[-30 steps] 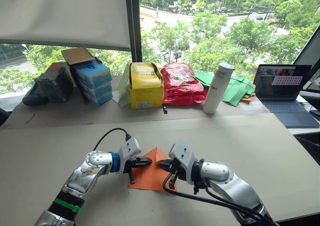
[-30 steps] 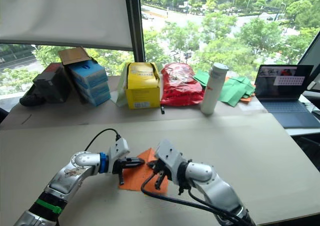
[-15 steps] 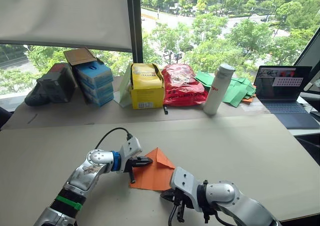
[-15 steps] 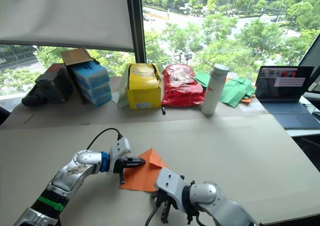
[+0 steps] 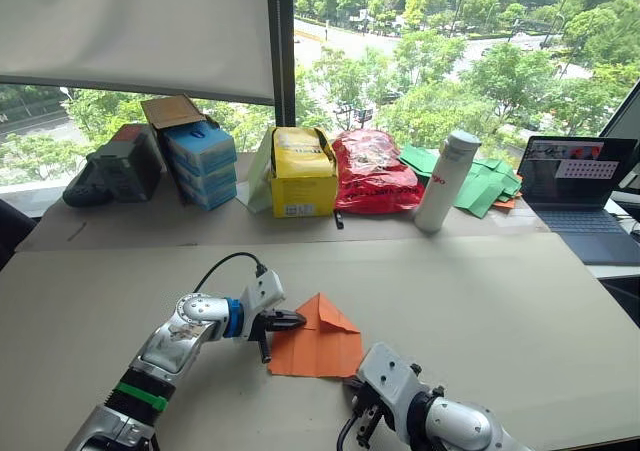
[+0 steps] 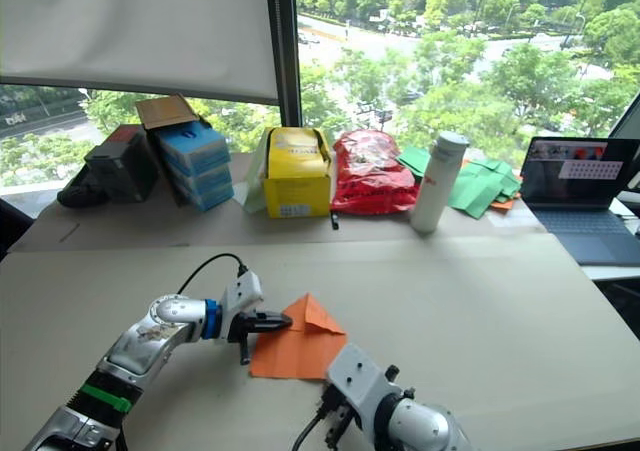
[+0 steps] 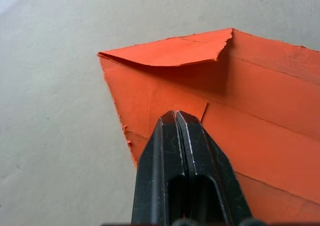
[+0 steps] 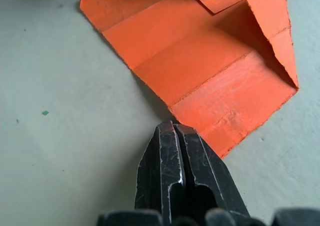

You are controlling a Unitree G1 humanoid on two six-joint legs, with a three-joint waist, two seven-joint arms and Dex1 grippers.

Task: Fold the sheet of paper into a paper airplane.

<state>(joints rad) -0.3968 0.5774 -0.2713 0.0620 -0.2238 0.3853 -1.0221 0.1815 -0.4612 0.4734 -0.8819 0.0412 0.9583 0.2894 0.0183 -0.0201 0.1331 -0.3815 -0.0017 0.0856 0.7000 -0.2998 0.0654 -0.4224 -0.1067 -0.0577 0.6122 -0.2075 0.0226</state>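
lying flat on the counter (image 5: 520, 301), the sheet of paper (image 5: 318, 341) shows crease lines and its two far corners folded in to a point. left tool (image 5: 298, 320), fingers pressed together, tip resting on the sheet's left folded flap. right tool (image 8: 175, 128), fingers likewise pressed together, tip just at the sheet's near edge. green paper sheets (image 5: 478, 183) lie well apart by the window.

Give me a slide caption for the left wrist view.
Left tool, shut, pressing down on the partly folded orange sheet of paper, one corner flap lifting off the table.
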